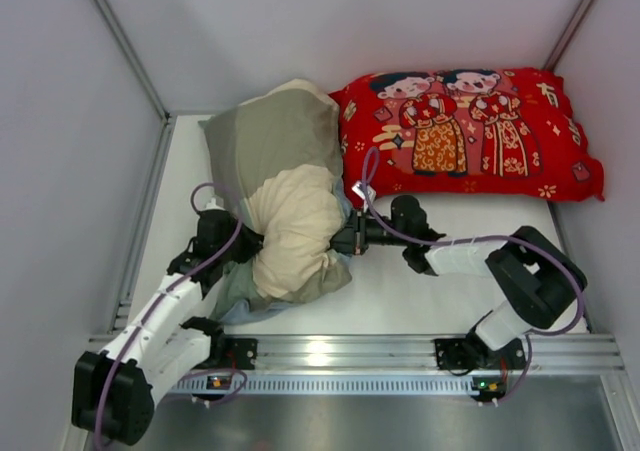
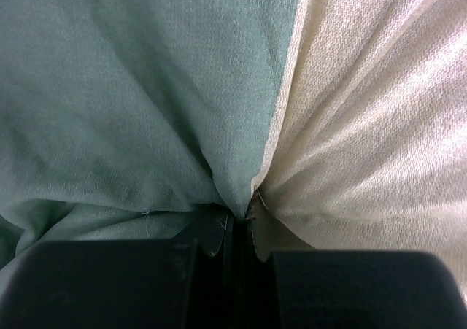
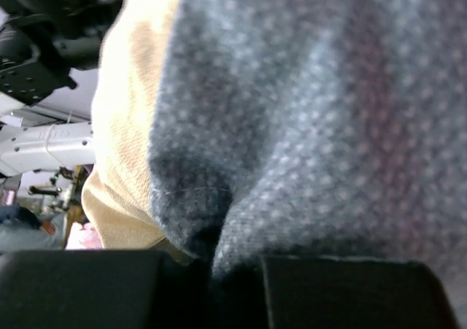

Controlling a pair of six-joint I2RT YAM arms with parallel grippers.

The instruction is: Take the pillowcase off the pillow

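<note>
We judge the task barely begun. At the near end of the bundle, the end farthest from the red pillow (image 1: 470, 131), a fold of dull blue-grey cloth spills onto the table (image 1: 420, 291), which we take to be the reverse of the pillowcase (image 1: 285, 186) turned out at its mouth. Beyond that the cream panel bulges full, and the sage-green panel past it is plump too, its far corner touching the left end of the red pillow. We see no plain white surface anywhere, so we take the pillow to be wholly inside, and the whole stripping is left to do. The left gripper (image 1: 243, 241) sits on the side of the bundle turned away from the red pillow. Its wrist view shows the jaws closed, pinching a gather of cloth right on the seam where green meets cream. The right gripper (image 1: 345, 239) is on the side facing the red pillow, just in front of its near-left corner, and is likewise clamped, on dotted blue-grey fabric with cream beside it.
</note>
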